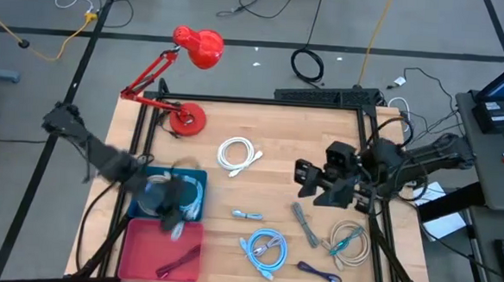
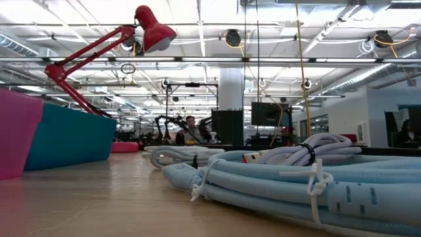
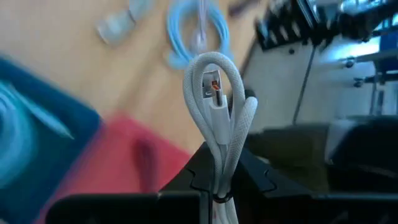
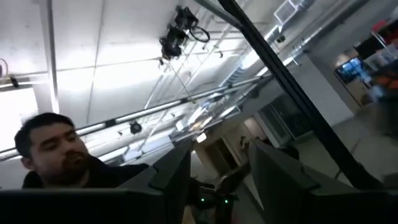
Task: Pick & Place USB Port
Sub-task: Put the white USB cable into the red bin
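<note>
The white USB cable is pinched in the left gripper, above the blue bin and red bin. Farther right, the right gripper points upward, its 2 fingers spread apart, holding nothing.

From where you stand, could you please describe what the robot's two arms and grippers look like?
Both arms are dark, near-black jointed links. The right gripper is blocky, with black cables looping behind its wrist. The left gripper ends in two flat, angular black fingers. No markings are legible.
</note>
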You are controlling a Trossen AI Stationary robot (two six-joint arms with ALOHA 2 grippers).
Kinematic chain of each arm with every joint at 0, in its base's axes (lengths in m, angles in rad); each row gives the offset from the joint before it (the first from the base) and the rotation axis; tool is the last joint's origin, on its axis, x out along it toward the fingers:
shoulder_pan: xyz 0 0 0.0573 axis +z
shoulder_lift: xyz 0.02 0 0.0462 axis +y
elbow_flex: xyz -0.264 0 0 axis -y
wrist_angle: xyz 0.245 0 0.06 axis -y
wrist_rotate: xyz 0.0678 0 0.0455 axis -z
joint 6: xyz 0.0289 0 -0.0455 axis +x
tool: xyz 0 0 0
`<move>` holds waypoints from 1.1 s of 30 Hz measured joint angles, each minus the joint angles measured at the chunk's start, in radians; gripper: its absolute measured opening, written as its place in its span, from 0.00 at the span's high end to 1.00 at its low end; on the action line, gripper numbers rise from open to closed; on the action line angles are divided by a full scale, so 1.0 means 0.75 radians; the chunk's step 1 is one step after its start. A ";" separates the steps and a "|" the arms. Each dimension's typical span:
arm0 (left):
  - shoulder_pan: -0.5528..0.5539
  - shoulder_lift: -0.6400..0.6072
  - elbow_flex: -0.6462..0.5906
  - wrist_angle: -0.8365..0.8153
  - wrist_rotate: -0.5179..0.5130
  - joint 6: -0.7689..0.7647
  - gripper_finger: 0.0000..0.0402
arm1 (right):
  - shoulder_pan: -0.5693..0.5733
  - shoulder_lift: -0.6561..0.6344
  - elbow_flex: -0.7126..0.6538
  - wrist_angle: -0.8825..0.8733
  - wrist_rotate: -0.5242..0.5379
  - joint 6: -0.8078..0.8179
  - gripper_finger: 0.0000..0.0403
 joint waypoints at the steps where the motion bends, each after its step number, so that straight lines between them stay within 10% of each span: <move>1: -0.082 0.033 0.000 -0.017 -0.039 -0.106 0.93 | -0.001 -0.018 -0.002 -0.024 -0.019 -0.001 0.62; 12: -0.445 0.511 0.021 -0.164 0.195 -0.613 0.93 | -0.004 -0.233 -0.005 -0.483 -0.081 -0.130 0.63; 33: -0.483 0.798 0.199 -0.508 0.345 0.503 0.93 | -0.007 -0.181 -0.005 -0.616 0.110 -0.158 0.65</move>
